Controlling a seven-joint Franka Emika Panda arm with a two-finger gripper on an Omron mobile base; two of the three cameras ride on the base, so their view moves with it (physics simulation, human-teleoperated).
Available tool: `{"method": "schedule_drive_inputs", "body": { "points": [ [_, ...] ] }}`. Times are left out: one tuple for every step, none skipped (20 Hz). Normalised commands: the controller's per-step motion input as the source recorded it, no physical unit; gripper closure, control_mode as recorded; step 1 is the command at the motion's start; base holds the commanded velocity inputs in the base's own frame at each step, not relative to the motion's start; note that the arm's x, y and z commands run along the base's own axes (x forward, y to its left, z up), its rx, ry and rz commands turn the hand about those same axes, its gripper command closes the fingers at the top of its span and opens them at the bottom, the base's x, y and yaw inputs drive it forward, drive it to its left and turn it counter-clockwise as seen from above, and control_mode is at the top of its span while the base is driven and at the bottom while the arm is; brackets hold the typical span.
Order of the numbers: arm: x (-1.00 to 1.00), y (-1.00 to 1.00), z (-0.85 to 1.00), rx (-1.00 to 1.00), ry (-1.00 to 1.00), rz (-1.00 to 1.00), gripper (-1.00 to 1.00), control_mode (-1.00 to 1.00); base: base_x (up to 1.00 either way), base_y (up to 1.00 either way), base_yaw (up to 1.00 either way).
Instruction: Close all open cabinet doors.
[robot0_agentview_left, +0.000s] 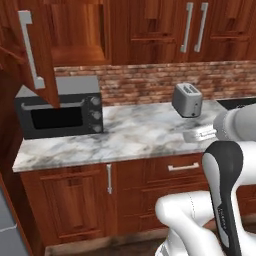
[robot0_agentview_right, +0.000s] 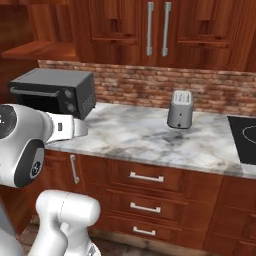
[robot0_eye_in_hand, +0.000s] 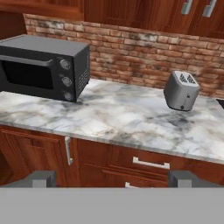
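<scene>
One cabinet door (robot0_agentview_left: 44, 60) at the upper left stands open, swung out over the microwave, its silver bar handle (robot0_agentview_left: 30, 50) facing me. Behind it the cabinet's inside and bottom shelf (robot0_agentview_left: 75, 52) are exposed; that shelf (robot0_agentview_right: 42, 50) also shows in the right base view. Further right, two upper doors (robot0_agentview_left: 165, 30) with paired handles are closed (robot0_agentview_right: 125, 25). My gripper (robot0_eye_in_hand: 113, 178) is open, fingertips (robot0_eye_in_hand: 41, 178) far apart with nothing between them. It hovers in front of the counter edge, well below and to the right of the open door; the white hand (robot0_agentview_left: 199, 134) (robot0_agentview_right: 72, 127) is level with the countertop.
A black microwave (robot0_agentview_left: 60, 112) (robot0_eye_in_hand: 41, 68) sits on the marble counter (robot0_agentview_left: 135, 135) under the open door. A silver toaster (robot0_agentview_left: 187, 100) (robot0_agentview_right: 180, 110) (robot0_eye_in_hand: 181, 91) stands further right, and a cooktop (robot0_agentview_right: 245, 137) at the far right. Drawers and lower doors (robot0_eye_in_hand: 144, 162) run below.
</scene>
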Motion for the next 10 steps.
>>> {"method": "schedule_drive_inputs", "body": {
  "points": [
    [0.0, 0.0, 0.0, 0.0, 0.0, 0.0, -1.0, 1.0, -0.12, 0.66, 0.02],
    [0.0, 0.0, 0.0, 0.0, 0.0, 0.0, -1.0, 1.0, -0.08, 0.7, 0.02],
    [0.0, 0.0, 0.0, 0.0, 0.0, 0.0, -1.0, 1.0, -0.02, 0.71, 0.01],
    [0.0, 0.0, 0.0, 0.0, 0.0, 0.0, -1.0, 1.0, 0.0, 0.73, 0.0],
    [0.0, 0.0, 0.0, 0.0, 0.0, 0.0, -1.0, 1.0, 0.0, 0.73, 0.0],
    [0.0, 0.0, 0.0, 0.0, 0.0, 0.0, -1.0, 1.0, 0.0, 0.72, 0.0],
    [0.0, 0.0, 0.0, 0.0, 0.0, 0.0, -1.0, 1.0, 0.0, 0.73, 0.0],
    [0.0, 0.0, 0.0, 0.0, 0.0, 0.0, -1.0, 1.0, 0.0, 0.73, 0.0],
    [0.0, 0.0, 0.0, 0.0, 0.0, 0.0, -1.0, 1.0, 0.0, 0.71, 0.0],
    [0.0, 0.0, 0.0, 0.0, 0.0, 0.0, -1.0, 1.0, 0.0, 0.7, 0.0]
  ]
}}
